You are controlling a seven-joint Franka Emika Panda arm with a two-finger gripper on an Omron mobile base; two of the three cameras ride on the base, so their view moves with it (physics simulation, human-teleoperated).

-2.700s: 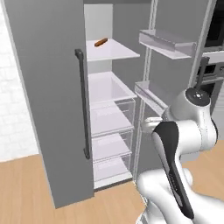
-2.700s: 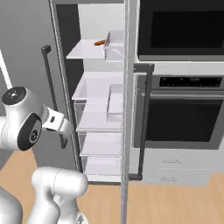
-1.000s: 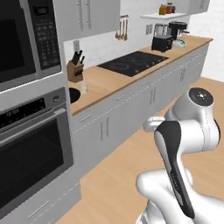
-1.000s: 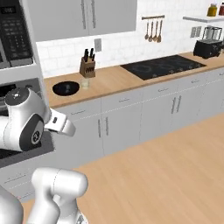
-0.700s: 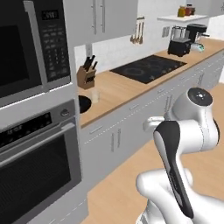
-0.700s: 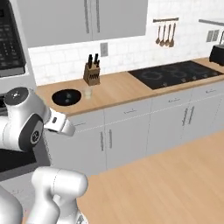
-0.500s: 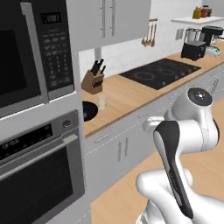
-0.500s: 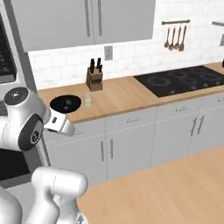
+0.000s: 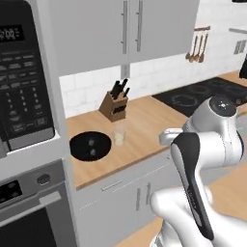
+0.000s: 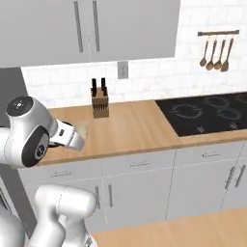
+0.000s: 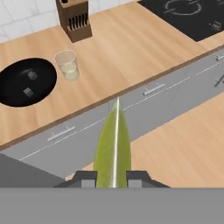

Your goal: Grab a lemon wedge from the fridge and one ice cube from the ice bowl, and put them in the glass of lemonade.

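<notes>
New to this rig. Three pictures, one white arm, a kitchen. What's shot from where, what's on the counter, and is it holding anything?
The machine is a white robot arm on a base that can drive, in a rendered kitchen. Two cameras ride on the base behind the arm, one to its left and one to its right, so both look over it at the same wooden counter. The third camera sits on the hand and looks along the gripper.

On the counter lie the wide black ice bowl with two ice cubes in it, the glass of lemonade just beside the bowl, and a wooden knife block behind them. A black cooktop is set into the counter further along.

The gripper is shut on the yellow-green lemon wedge, which sticks out between its fingertips, short of the counter's edge.
</notes>
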